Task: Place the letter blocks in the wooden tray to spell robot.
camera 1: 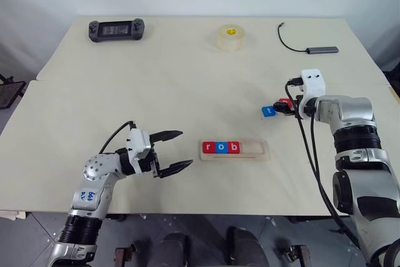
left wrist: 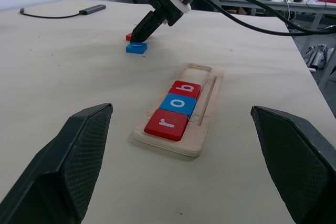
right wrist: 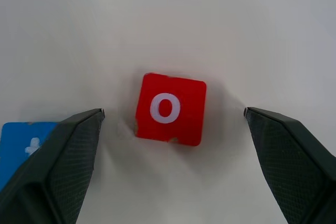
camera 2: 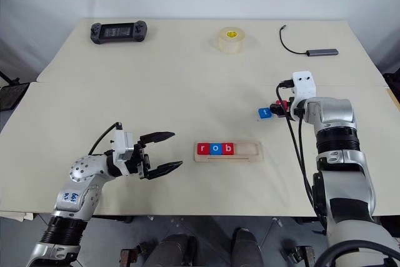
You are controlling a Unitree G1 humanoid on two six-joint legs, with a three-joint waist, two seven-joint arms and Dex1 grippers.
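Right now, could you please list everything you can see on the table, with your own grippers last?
wooden tray: one, pale wood, near middle of the table, right part bare.
blocks in tray: three, red r, blue o, red b, at its left end.
red o block: one, on the table between the right gripper's fingers.
blue t block: one, beside the red o.
game controller: one, black, far left.
tape roll: one, pale yellowish, far middle.
hub with cable: one, dark, far right.
left gripper: open, left of tray.
right gripper: open, over the red o.
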